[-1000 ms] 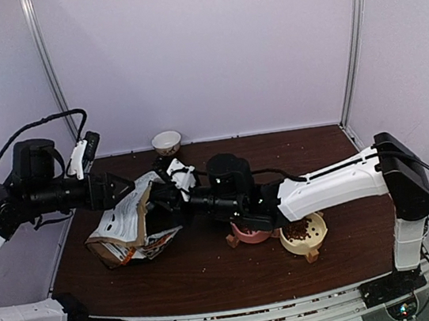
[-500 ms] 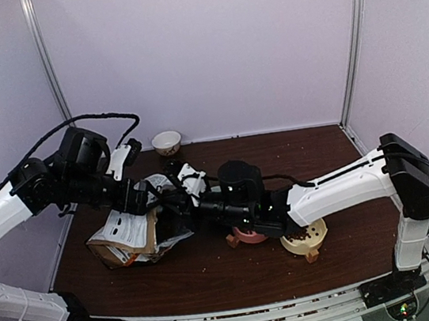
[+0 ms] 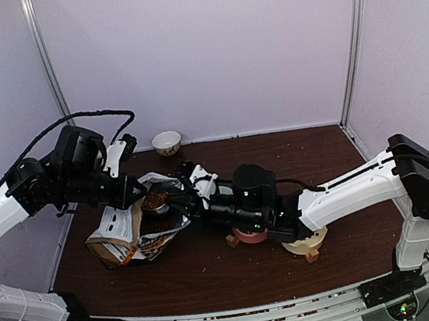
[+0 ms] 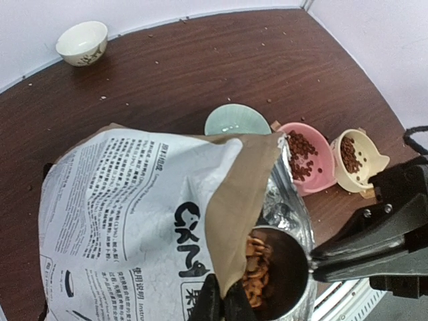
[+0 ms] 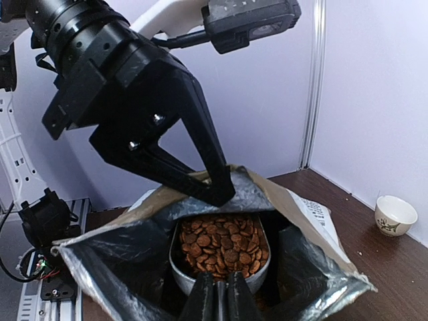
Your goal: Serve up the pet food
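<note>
The printed paper bag (image 4: 120, 200) lies on its side at the table's left, mouth open. My left gripper (image 4: 224, 304) is shut on the brown flap of the bag's rim and holds the mouth up. A silver scoop (image 5: 187, 277) sits inside the mouth, heaped with pet food (image 5: 224, 244). My right gripper (image 5: 217, 294) is shut on the scoop's handle. From above, the scoop (image 3: 155, 201) shows between the left gripper (image 3: 135, 194) and the right gripper (image 3: 185, 204).
Three bowls stand right of the bag: an empty green bowl (image 4: 234, 122), a pink bowl (image 4: 324, 167) and a cream bowl (image 4: 371, 167), the last two holding some kibble. A small white bowl (image 3: 166, 142) stands by the back wall. Stray pellets dot the table.
The left arm swung in from the left and its open gripper shut on the bag's rim. The right arm moved slightly right, and the filled scoop now shows in the bag's mouth.
</note>
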Robot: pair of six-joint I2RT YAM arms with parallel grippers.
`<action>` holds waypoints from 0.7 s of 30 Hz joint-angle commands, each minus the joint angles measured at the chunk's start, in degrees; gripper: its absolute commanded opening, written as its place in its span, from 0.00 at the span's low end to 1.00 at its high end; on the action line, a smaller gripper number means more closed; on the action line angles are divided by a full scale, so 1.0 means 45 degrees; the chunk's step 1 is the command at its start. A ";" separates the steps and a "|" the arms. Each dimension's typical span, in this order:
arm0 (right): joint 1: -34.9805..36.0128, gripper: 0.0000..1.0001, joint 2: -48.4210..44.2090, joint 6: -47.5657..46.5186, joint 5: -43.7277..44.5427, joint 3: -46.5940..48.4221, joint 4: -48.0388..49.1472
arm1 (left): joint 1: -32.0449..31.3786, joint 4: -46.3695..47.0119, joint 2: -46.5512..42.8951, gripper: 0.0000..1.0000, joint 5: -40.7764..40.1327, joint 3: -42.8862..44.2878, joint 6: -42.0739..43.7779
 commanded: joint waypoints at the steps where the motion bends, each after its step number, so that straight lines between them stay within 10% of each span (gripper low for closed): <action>1: 0.0327 0.00 -0.1201 -0.0504 0.0386 -0.0810 0.1751 | 0.0056 -0.0074 -0.0987 0.00 -0.1936 0.0251 -0.0450; 21: 0.0768 0.00 -0.2430 -0.0014 0.1309 -0.3044 0.4943 | 0.0226 -0.0464 -0.1496 0.00 -0.3271 0.1109 -0.2212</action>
